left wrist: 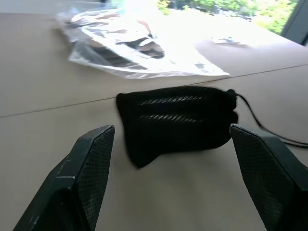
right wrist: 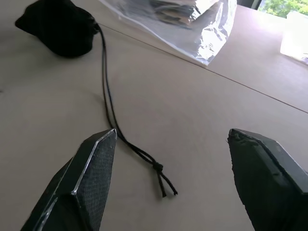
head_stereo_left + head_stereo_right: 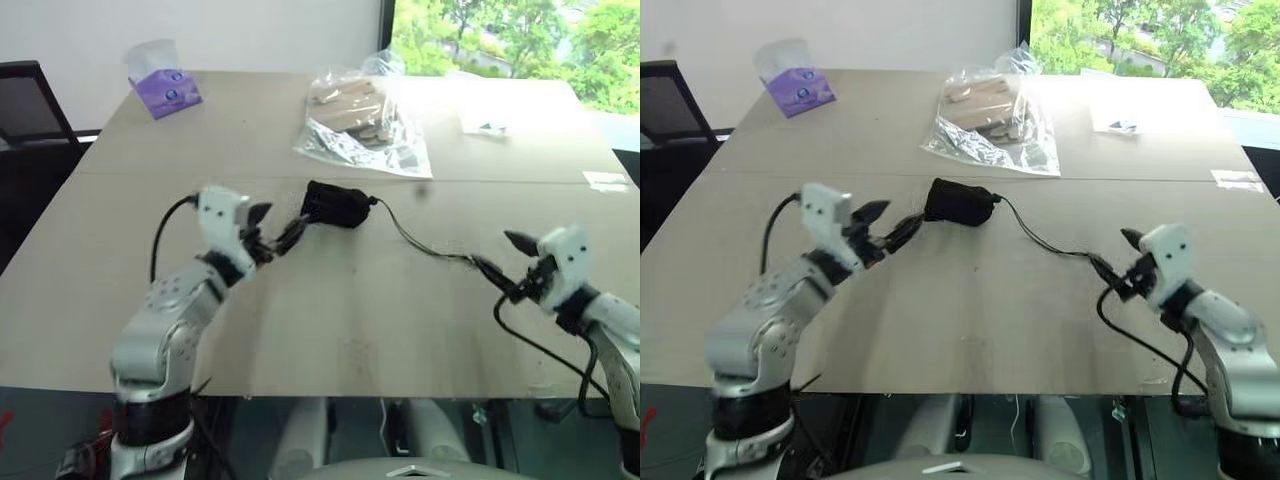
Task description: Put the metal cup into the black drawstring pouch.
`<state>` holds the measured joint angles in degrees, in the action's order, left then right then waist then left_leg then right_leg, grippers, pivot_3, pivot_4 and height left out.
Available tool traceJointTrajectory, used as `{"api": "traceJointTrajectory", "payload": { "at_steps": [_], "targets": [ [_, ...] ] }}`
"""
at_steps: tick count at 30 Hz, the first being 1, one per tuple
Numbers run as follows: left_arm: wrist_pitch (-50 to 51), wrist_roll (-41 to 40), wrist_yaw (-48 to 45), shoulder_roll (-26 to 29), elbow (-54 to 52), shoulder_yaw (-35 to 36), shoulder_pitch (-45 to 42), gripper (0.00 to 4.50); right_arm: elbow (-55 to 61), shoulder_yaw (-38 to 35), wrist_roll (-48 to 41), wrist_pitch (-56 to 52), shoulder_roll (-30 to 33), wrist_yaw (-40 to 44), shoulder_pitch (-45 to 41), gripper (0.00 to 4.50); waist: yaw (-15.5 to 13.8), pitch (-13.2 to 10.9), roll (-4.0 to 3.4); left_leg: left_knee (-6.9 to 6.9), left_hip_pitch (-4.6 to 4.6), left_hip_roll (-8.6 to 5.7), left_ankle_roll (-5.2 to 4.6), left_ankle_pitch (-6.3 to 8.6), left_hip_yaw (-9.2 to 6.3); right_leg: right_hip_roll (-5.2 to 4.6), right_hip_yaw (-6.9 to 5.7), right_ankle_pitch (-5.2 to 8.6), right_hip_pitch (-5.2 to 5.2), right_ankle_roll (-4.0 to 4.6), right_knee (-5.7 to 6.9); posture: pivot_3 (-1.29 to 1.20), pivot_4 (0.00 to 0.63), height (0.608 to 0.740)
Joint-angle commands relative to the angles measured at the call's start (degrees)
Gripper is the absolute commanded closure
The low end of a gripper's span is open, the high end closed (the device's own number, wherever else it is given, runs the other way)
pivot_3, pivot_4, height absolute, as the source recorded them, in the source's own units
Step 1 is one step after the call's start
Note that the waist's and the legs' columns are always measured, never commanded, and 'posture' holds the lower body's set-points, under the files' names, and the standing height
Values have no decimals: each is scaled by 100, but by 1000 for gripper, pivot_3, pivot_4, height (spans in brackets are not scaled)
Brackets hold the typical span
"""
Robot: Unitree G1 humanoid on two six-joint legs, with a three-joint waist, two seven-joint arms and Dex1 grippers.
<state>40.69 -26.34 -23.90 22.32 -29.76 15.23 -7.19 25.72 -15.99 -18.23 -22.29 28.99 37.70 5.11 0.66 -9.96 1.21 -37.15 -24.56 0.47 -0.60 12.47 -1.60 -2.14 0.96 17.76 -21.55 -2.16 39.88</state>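
Observation:
The black drawstring pouch (image 3: 335,205) lies bulging on the table (image 3: 330,320) with its mouth drawn shut. Its thin cord (image 3: 420,240) trails off to the right and ends in a knot (image 2: 156,167). The metal cup is hidden. My left gripper (image 3: 275,228) stands open just left of the pouch, pointing at it, and its fingers (image 1: 91,163) touch nothing. My right gripper (image 3: 503,255) is open too, hovering at the cord's knotted end with the knot lying loose on the table between and ahead of its fingers (image 2: 91,173).
A clear plastic bag of wooden blocks (image 3: 360,120) lies behind the pouch. A purple tissue box (image 3: 165,90) stands at the back left, beside a black chair (image 3: 30,110). Small white papers (image 3: 485,125) lie at the back right. The table's front edge runs well below both grippers.

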Motion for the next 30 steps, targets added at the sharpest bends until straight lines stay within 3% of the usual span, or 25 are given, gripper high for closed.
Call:
{"api": "traceJointTrajectory", "payload": {
  "at_steps": [1, 5, 7, 8, 17, 30],
  "targets": [
    [-46, -303, -112, 218, -562, 461, 454, 550, 172, -412, -132, 339, 137, 120, 375, 705, -10, 0, 0, -2, 2, 0, -1, 1, 0, -1, 0, 0, 4, 0, 0, 0, 150, 740],
    [94, -941, -433, 438, -702, 922, 1006, 550, -121, -658, -343, 479, 429, 572, 784, 705, -20, -2, -1, 2, 49, 0, -2, 1, 0, -1, -1, 3, 42, 4, -4, 0, 150, 740],
    [117, -1225, -618, 561, -716, 1121, 1216, 6, -129, -767, -457, 491, 557, 733, 938, 151, -19, -2, -1, 8, 89, 2, -5, 5, 0, -4, -2, 6, 86, 7, -14, 0, 150, 740],
    [166, -1420, -697, 616, -706, 1261, 1317, 0, -59, -811, -509, 511, 617, 815, 1031, 19, -18, -1, -1, 8, 88, 2, -5, 5, 1, -5, -1, 6, 85, 7, -15, 0, 150, 740],
    [73, -1867, -817, 907, -879, 1403, 1834, 0, 573, -1037, -1050, 509, 609, 890, 1498, 19, -14, -2, -2, 8, 86, 8, -5, 5, 2, -5, 1, 6, 83, 8, -15, 0, 150, 740],
    [14, -2275, -1086, 1306, -715, 1582, 1985, 0, 816, -894, -697, 692, 561, 491, 1732, 19, -77, -3, -4, 11, 82, 9, -6, 6, 4, -9, 0, 10, 82, 14, -33, 0, 150, 740]
  ]
}}
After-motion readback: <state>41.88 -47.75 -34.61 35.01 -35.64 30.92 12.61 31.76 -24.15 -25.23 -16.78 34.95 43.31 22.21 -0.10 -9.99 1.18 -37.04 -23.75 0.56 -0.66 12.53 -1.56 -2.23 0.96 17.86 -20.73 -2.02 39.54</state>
